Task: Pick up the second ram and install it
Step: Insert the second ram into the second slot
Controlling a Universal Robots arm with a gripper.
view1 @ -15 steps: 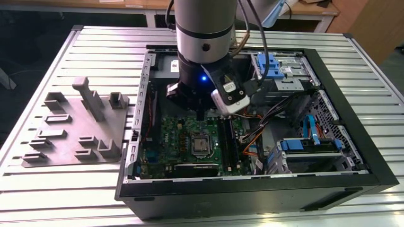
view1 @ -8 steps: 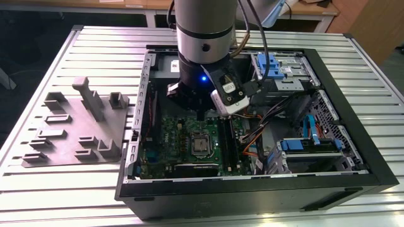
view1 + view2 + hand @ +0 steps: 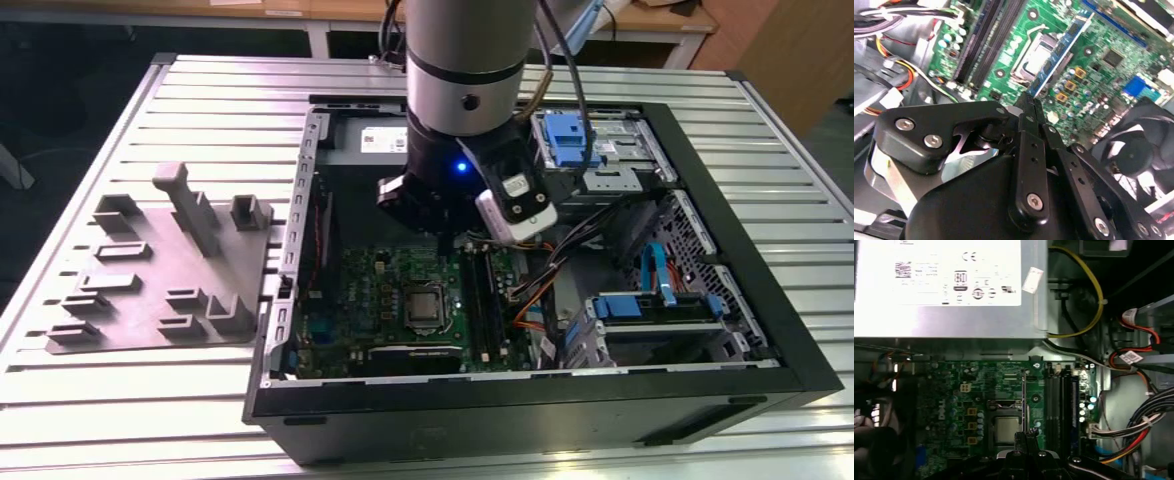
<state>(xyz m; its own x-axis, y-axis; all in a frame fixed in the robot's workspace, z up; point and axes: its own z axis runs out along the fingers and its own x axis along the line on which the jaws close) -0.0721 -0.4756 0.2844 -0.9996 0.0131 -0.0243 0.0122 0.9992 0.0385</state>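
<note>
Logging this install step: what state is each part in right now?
Thin blue-green ram stick: clamped in the jaws, above the green motherboard, not seated.
Black gripper: shut on the stick.
Black computer case: lying open.
Silver square processor: uncovered in socket.

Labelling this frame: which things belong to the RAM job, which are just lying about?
Job: thin blue-green circuit-board stick; black gripper fingers shut on it; long black memory slots; green motherboard.
Idle: grey moulded tray; silver power-supply box; black fan.
</note>
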